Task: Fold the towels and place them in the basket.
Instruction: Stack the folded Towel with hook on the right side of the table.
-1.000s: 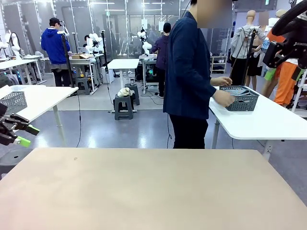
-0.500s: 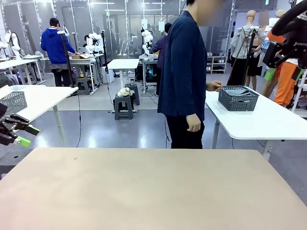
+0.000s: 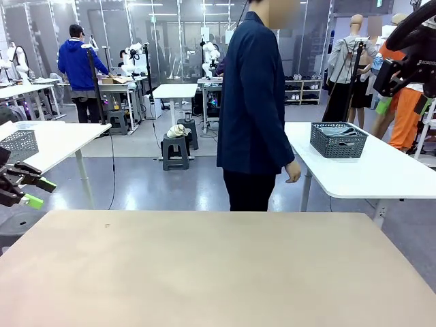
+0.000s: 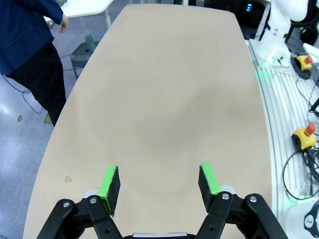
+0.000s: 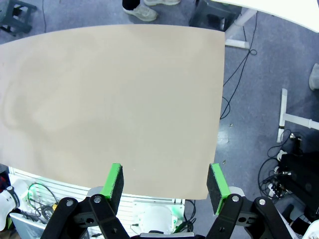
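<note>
The beige table (image 3: 218,266) lay bare in a busy lab. The basket (image 3: 338,139), folded cloth inside, probably the towels, sat on a white side table (image 3: 381,170) beyond the person (image 3: 253,109), long axis along that table's edge, far ahead of both claws, likely parked until handed over. The left gripper (image 4: 158,181) and right gripper (image 5: 164,185) hung wide and empty over the table's margins, apparently waiting.

Stands past the far edge of a bare tan table (image 3: 218,266) in a dark jacket (image 3: 253,102), one hand (image 3: 293,172) hanging, near a white side table (image 3: 368,170) bearing a dark mesh basket (image 3: 338,139).
</note>
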`<state>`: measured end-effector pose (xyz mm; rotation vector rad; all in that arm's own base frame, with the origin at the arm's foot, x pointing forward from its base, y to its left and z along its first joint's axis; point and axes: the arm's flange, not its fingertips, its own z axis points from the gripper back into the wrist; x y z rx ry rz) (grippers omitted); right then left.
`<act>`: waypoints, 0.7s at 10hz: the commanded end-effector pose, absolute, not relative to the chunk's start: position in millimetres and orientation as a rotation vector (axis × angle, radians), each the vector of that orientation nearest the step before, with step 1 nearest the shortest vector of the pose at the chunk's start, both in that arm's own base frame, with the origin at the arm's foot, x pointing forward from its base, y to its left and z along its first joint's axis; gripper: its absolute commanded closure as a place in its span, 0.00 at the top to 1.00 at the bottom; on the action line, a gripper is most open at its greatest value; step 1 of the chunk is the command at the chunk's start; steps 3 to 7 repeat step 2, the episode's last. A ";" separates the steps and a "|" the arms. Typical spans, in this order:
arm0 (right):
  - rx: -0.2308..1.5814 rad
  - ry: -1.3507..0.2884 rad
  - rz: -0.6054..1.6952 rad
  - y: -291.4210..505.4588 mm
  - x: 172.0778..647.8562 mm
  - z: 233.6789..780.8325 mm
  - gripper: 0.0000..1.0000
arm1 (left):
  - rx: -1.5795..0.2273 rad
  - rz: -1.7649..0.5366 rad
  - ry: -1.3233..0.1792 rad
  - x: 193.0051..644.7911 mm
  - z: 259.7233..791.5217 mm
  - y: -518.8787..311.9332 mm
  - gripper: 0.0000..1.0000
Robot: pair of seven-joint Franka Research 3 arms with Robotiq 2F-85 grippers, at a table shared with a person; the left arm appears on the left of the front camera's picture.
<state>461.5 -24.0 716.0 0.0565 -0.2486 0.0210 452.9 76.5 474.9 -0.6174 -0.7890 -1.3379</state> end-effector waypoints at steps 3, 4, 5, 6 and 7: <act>0.053 -0.257 0.029 -24.5 462.4 716.7 0.84 | -0.625 -1.344 -0.799 451.0 475.6 76.9 0.81; 0.053 -0.257 0.029 -24.5 462.4 716.7 0.84 | -0.625 -1.344 -0.799 451.0 475.6 76.9 0.81; 0.053 -0.257 0.029 -24.5 462.4 716.7 0.84 | -0.625 -1.344 -0.799 451.0 475.6 76.9 0.81; 0.053 -0.257 0.029 -24.5 462.4 716.7 0.84 | -0.625 -1.344 -0.799 451.0 475.6 76.9 0.81; 0.053 -0.257 0.029 -24.5 462.4 716.7 0.84 | -0.625 -1.344 -0.799 451.0 475.6 76.9 0.81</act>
